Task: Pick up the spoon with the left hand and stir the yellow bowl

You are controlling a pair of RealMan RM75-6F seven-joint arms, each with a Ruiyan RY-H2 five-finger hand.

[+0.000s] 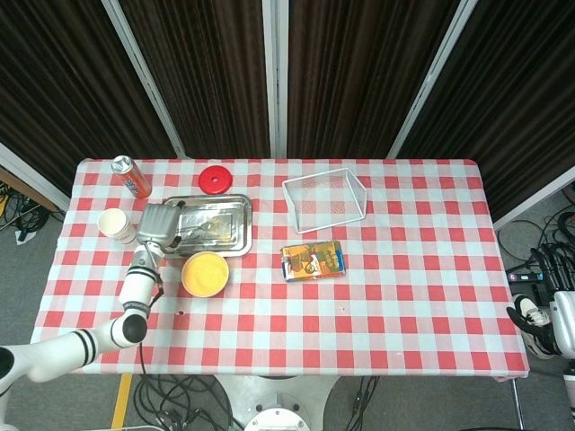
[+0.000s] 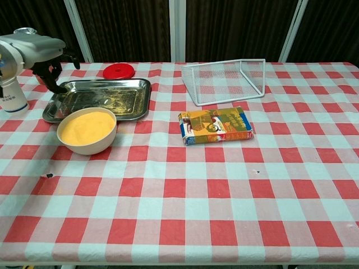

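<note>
Table under a red-and-white checked cloth, seen from the chest camera. Nearest, at left of centre, sits the yellow bowl, filled with something smooth and yellow. A printed box lies at centre.

Just behind the bowl is a metal tray. The left hand hangs at the upper left, over the tray's left end, dark fingers curled downward. Whether they pinch anything cannot be told.

The spoon cannot be made out in either view; it may lie in the tray by the hand. It is probably light, stiff and slippery metal, best pinched mid-handle.

Farther back stand a white wire basket and a red lid. The head camera adds a can and a paper cup at upper left.
</note>
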